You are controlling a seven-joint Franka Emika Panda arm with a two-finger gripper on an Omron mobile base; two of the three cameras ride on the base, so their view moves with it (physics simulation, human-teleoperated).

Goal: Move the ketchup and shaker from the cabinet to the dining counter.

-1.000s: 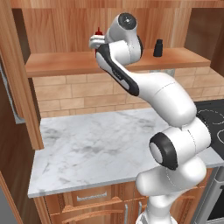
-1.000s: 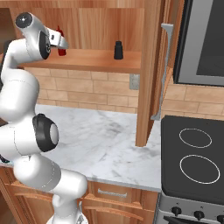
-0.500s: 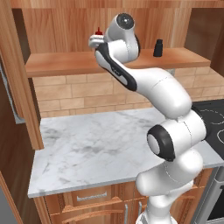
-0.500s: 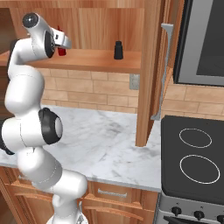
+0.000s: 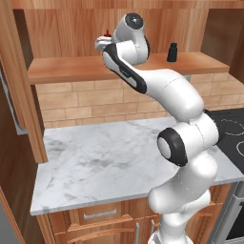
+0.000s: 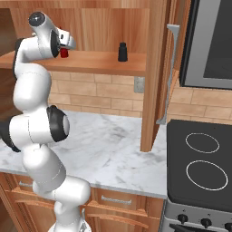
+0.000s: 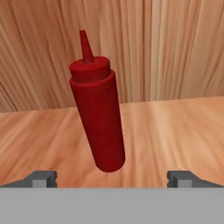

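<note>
1. No words, numbers or brand marks can be read anywhere I look.
2. The ketchup (image 7: 98,116) bottle on the cabinet (image 5: 114,66) shelf is plain red all round the side I can see, with no label on it.
3. The shaker (image 6: 122,51) is plain black, no print visible.
4. The stove (image 6: 201,167) top carries only white ring outlines for the burners; its knobs are too small to tell whether any marks stand beside them.
</note>
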